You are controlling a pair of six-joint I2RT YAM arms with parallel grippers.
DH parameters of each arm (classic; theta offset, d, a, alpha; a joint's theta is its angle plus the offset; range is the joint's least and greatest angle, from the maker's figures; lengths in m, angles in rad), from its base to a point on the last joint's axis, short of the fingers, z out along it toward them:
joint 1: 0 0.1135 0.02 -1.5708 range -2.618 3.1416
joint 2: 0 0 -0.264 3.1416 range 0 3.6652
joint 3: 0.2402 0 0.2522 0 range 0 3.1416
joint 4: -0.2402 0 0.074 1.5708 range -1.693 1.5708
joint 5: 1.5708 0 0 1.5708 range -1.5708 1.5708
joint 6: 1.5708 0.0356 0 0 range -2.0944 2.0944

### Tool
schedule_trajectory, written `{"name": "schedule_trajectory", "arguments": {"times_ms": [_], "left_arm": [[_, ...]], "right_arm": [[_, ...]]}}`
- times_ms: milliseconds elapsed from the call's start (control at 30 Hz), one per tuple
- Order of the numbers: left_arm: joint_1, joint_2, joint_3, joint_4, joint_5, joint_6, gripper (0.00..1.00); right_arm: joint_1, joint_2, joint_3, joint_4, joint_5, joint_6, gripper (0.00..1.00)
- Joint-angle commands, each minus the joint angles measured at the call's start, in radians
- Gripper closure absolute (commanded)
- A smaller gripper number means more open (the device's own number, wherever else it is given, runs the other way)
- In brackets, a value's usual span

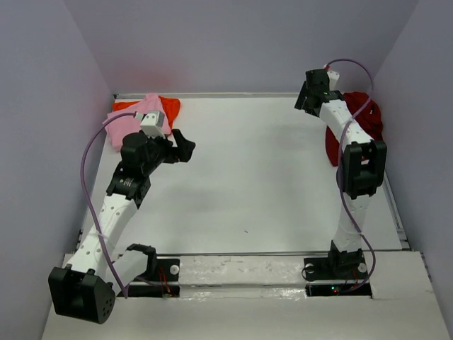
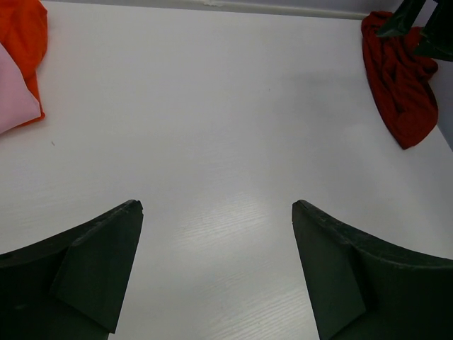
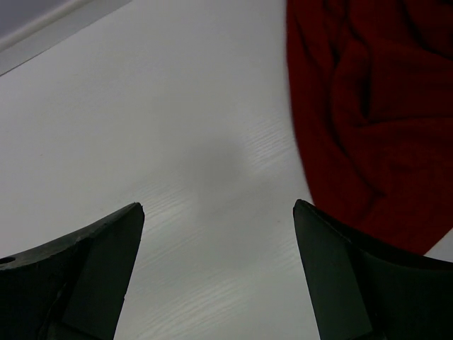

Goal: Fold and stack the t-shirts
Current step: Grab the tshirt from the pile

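You have the light pink t-shirt [image 1: 126, 126] in the far left corner of the table. It lies fairly flat on top of the bright orange t-shirt [image 1: 172, 108], which shows only as a strip along its far and right edges. The dark red t-shirt [image 1: 374, 124] lies well apart from them at the far right, crumpled in a loose, creased heap beside the right wall.
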Motion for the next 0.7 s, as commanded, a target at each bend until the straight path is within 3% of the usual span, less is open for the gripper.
{"name": "schedule_trajectory", "arguments": {"times_ms": [0,167,400,533,667], "left_arm": [[-0.013,-0.04,-0.002,0.038,0.001,0.014,0.04],[-0.028,-0.035,0.011,0.012,-0.036,0.023,0.04],[-0.028,-0.026,0.019,-0.002,-0.047,0.025,0.04],[-0.03,-0.03,0.019,-0.003,-0.058,0.028,0.04],[-0.031,-0.027,0.021,-0.002,-0.047,0.026,0.04]], "right_arm": [[-0.04,-0.027,-0.048,-0.041,0.115,0.02,0.08],[-0.158,-0.014,-0.165,-0.009,0.025,0.038,0.09],[-0.158,-0.055,-0.237,-0.017,-0.079,0.109,0.12],[-0.158,-0.204,-0.503,0.052,-0.102,0.152,0.13],[-0.158,-0.297,-0.636,0.112,-0.076,0.134,0.13]]}}
